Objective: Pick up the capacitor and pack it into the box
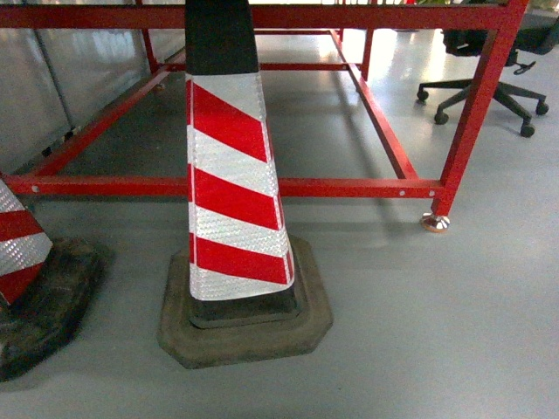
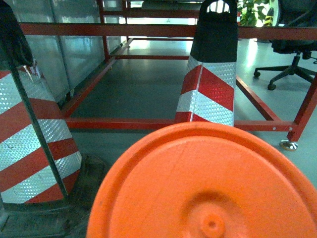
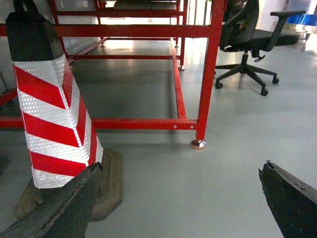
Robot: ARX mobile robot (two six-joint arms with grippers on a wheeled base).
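Floor scene, grey concrete. Striped traffic cone [image 1: 234, 188], red and white on a dark rubber base, stands in front of red steel frame [image 1: 262, 187]; second cone [image 1: 17, 249] at left edge. Office chair [image 1: 489, 65] beyond. Right gripper [image 3: 178, 198]: fingers spread wide, holding nothing. Left gripper: possibly hidden behind orange disc; state cannot be told. Box: not in sight.

Traffic cone [image 1: 234, 183] on the floor before a metal frame [image 1: 262, 187], second cone [image 1: 22, 253] left — office chair [image 1: 489, 74] behind right.
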